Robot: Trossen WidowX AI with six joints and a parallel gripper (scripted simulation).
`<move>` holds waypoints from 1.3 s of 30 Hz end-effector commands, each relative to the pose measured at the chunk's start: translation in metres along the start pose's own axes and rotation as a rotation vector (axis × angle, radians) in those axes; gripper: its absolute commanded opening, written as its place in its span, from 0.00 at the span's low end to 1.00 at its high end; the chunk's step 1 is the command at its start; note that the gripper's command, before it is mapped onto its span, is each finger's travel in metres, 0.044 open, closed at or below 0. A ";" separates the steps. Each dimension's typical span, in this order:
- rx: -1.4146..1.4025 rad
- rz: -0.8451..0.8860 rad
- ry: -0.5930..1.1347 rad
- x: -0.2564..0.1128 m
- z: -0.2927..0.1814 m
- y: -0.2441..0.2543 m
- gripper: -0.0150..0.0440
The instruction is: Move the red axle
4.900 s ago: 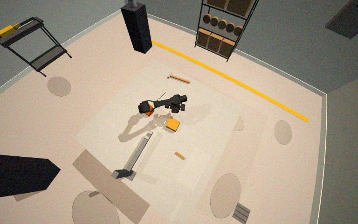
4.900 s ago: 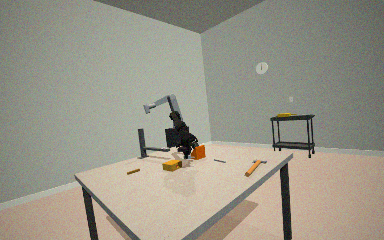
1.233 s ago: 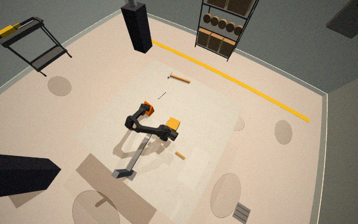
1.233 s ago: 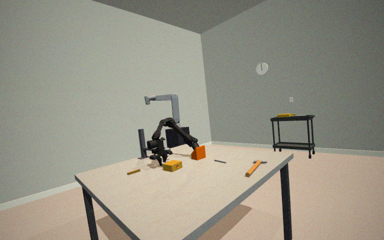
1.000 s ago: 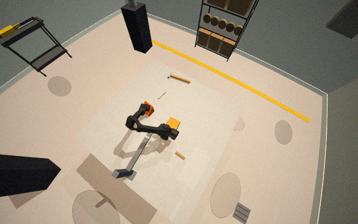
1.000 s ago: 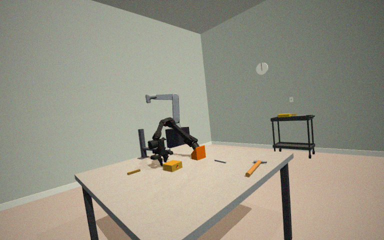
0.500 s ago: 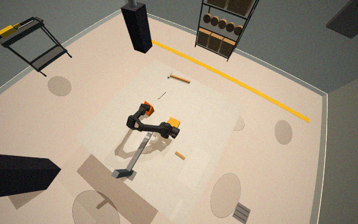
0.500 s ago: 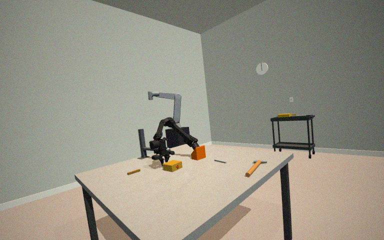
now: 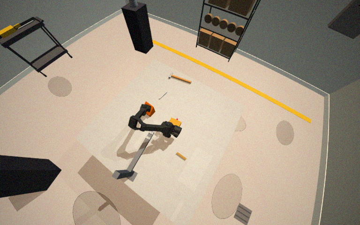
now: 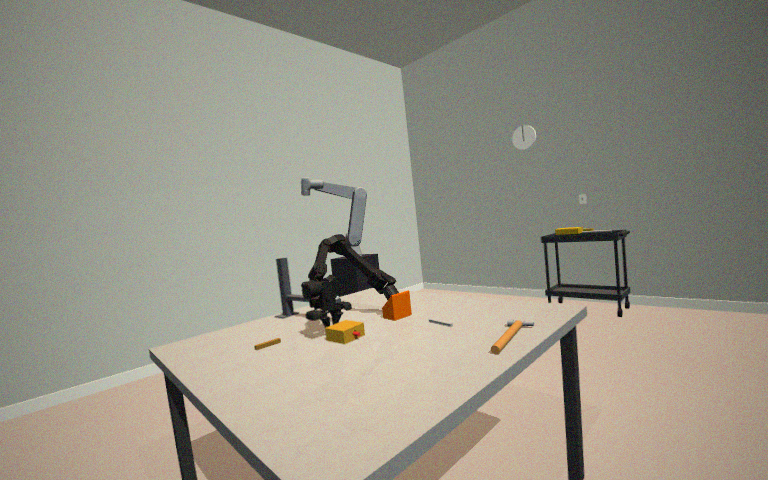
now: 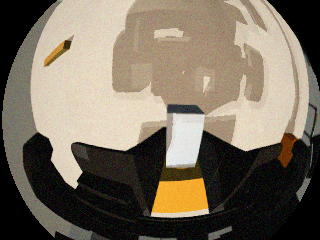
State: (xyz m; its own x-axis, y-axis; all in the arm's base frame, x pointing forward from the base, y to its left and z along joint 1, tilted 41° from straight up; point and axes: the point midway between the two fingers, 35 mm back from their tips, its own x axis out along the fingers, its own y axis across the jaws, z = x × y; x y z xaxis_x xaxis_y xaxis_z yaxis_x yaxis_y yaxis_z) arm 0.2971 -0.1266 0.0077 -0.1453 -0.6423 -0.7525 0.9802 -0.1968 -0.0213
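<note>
From my remote seat I see one grey arm in the background and one black arm at the bench, and its one pair of fingers [image 9: 169, 130] [image 10: 331, 320] is closed on one pale block [image 11: 186, 139] with dark end, as the wrist view shows. One yellow beam [image 9: 174, 122] [image 10: 343, 332] [image 11: 179, 196] lies on the bench [image 9: 206, 111] [image 10: 368, 390] [image 11: 90, 100], just beside the fingers. I count one red axle [image 9: 176, 119] [image 10: 356, 334]; a small red end of it sticks out from the side of the beam which is away from the fingers, so it is partly out but not free. If the pale block touches the axle, I cannot tell. There is one grey stand [image 9: 139, 156] [image 10: 284, 285] with a long bar, behind the black arm in the exterior view; I cannot tell how many V-blocks it has, or if it is the bracket. Of the loose things I count three: one hammer [image 9: 181, 78] [image 10: 506, 337] with orange handle, one thin grey rod [image 9: 162, 95] [image 10: 440, 322], and one short yellow stick [image 9: 181, 156] [image 10: 267, 344] [image 11: 56, 54], all lying well apart. One orange block [image 9: 150, 109] [image 10: 397, 305] [image 11: 287, 150] is at the foot of the black arm. Farther away stand one dark cart [image 10: 586, 236] and one shelf rack [image 9: 248, 18], with five round pieces [image 9: 223, 23] in one row and three boxes [image 9: 217, 42] below.
</note>
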 end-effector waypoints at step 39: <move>0.007 0.005 0.008 -0.034 0.055 0.010 0.25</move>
State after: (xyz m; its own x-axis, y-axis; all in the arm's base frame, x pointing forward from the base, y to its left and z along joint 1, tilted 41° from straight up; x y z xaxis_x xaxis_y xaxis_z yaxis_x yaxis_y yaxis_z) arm 0.3018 -0.1513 0.0638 -0.1440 -0.6376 -0.7568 0.9801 -0.1977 -0.0199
